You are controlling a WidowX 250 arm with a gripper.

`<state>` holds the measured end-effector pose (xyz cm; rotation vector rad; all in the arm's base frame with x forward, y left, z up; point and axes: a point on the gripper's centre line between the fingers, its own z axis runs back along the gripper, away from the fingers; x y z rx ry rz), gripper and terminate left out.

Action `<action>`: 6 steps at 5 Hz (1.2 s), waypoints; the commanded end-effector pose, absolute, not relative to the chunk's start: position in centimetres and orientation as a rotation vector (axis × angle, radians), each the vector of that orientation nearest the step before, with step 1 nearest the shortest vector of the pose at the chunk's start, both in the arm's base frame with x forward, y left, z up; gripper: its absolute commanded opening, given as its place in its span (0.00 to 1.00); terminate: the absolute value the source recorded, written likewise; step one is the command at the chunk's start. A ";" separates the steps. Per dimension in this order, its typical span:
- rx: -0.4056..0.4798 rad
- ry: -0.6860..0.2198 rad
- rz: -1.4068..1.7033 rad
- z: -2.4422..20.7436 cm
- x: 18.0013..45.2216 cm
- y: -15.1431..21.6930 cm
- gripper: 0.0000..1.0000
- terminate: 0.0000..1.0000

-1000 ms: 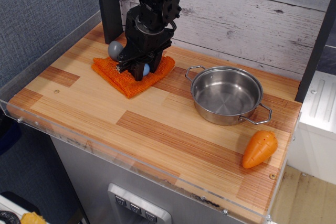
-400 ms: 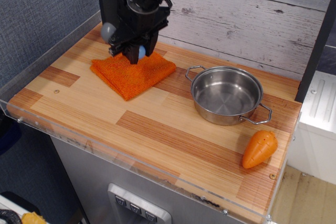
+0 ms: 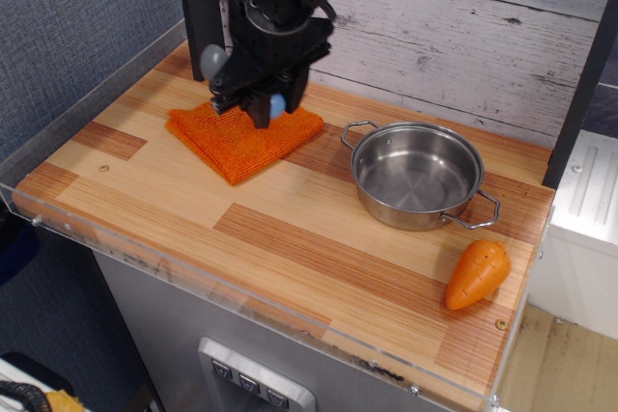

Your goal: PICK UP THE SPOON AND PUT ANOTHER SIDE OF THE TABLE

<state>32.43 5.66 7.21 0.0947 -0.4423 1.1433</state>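
Hanging above the back left part of the table [image 3: 290, 238], the black tool [image 3: 259, 108] is clamped on the spoon [image 3: 214, 60], whose grey rounded bowl juts out to the left of the tool while the light-blue bulb end of the handle shows between the fingers lower down. The spoon is lifted clear of the wood, held over the folded orange cloth [image 3: 241, 137] that lies flat on the planks directly beneath it; whether the fingertips touch the cloth cannot be told from this angle. Behind the tool a dark upright post [image 3: 198, 7] rises at the back left corner, just beside the arm. To the right of the cloth, near but not touching it, stands a steel pot [image 3: 417, 176] with two wire loop handles, upright and with nothing inside; it sits between the cloth and the right end of the table. Further right and nearer the front edge lies an orange toy carrot [image 3: 477, 274], on its side, just beside the pot's right handle yet apart from it. The broad front and middle planks carry nothing else. A clear acrylic rim [image 3: 193, 272] borders the front edge. Counted across: one spoon, one cloth, one pot, one carrot, one tool.
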 end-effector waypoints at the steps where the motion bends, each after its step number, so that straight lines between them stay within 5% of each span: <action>1: 0.038 -0.472 1.044 7.6 29.7 1.5 0.00 0.00; 3: 0.038 -0.400 0.999 3.7 26.8 -1.1 0.00 0.00; 6: 0.043 -0.321 0.961 -0.3 26.2 -2.6 0.00 0.00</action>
